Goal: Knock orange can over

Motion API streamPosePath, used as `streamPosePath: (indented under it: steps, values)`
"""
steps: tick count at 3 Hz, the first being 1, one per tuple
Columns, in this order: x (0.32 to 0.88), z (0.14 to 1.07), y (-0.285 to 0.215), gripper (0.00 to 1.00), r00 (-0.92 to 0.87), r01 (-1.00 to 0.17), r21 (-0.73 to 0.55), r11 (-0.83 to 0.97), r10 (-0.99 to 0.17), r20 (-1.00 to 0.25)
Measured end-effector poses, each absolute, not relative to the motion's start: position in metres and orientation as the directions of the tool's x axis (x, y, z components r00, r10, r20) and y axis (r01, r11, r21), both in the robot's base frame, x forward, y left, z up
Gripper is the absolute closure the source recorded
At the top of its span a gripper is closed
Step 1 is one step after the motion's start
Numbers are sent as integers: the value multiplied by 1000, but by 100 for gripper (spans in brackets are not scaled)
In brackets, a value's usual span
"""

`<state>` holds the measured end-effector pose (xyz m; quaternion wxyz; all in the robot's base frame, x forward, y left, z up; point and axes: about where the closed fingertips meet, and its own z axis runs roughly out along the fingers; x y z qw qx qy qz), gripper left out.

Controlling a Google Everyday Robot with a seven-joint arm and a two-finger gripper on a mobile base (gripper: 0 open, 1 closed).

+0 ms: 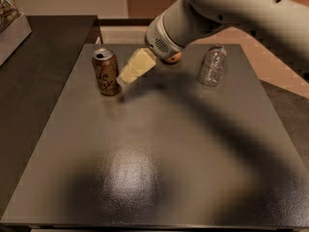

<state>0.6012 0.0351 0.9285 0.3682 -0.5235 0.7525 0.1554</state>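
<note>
The orange can point(106, 72) stands upright at the back left of the dark table point(154, 144). It is orange-brown with dark script and a silver top. My gripper point(125, 76) reaches in from the upper right on a white arm, its cream fingers pointing down-left. The tip is just to the right of the can, very close to its side at mid height.
A clear plastic bottle point(212, 65) stands at the back right. A round orange fruit point(171, 58) sits behind the arm, mostly hidden. A dark counter point(34, 76) adjoins the table on the left, with a box point(12, 28) at the far left.
</note>
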Motion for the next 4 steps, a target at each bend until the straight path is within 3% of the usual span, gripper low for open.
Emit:
streamPosePath:
  steps: [4]
  values:
    - [629,902,110,0,-140,-909,-131,396,-585,-799]
